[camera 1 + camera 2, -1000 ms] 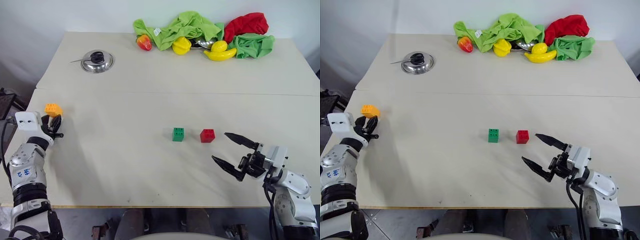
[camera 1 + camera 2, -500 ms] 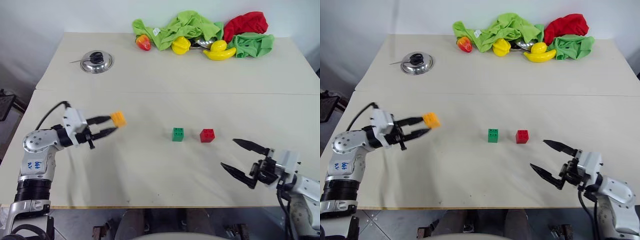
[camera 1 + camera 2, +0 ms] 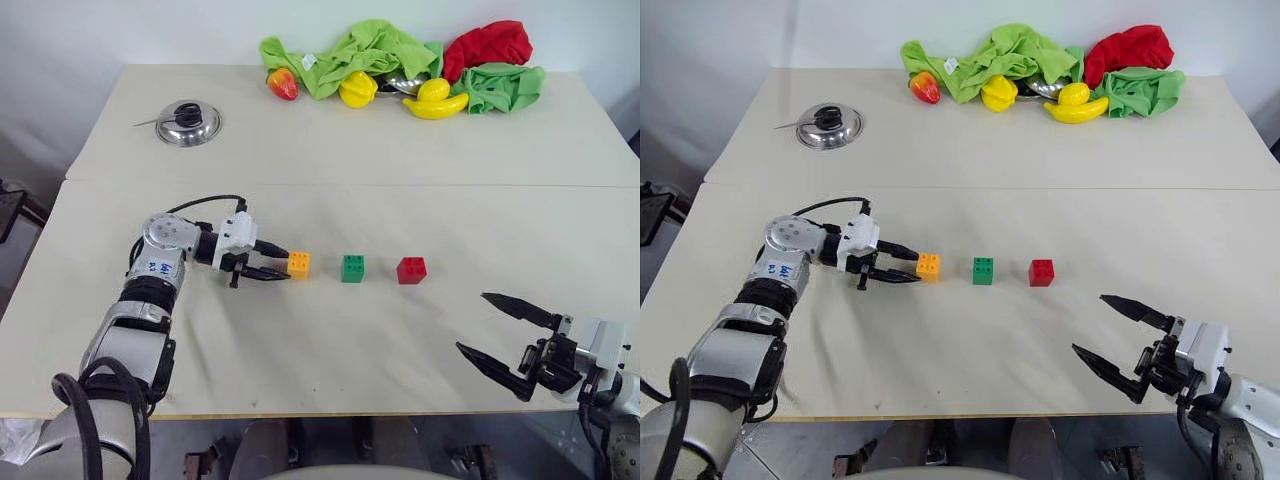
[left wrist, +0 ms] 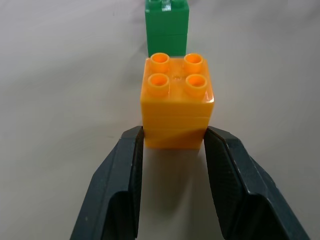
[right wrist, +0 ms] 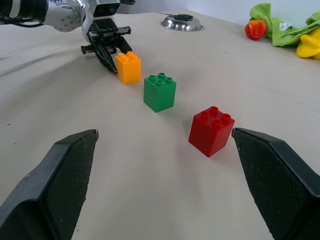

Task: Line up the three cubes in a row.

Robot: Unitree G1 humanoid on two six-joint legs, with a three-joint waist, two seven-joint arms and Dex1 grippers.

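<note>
Orange cube [image 3: 298, 264] at the left end of the line, pinched by its near end between the two black fingers [image 4: 122, 185] of the left end effector [image 3: 274, 263]. It looks down on or just over the tabletop [image 3: 330, 340]; contact underneath cannot be told. Green cube [image 3: 353, 268] just to its right with a small gap, red cube [image 3: 411, 270] a similar gap further right. All three studs-up, roughly in one straight row across the middle of the near tabletop.

Right end effector [image 3: 505, 335] well apart at the near right, fingers spread wide, holding nothing.

Step in hand: placement of the third cube, the row near complete by my reading. Next move calls for a clean release without nudging the orange cube, then a straight pull-back leftward, away from the green one.

Far edge: cloths [image 3: 380, 50], toy fruit [image 3: 433, 102], metal lid [image 3: 184, 122], uninvolved
</note>
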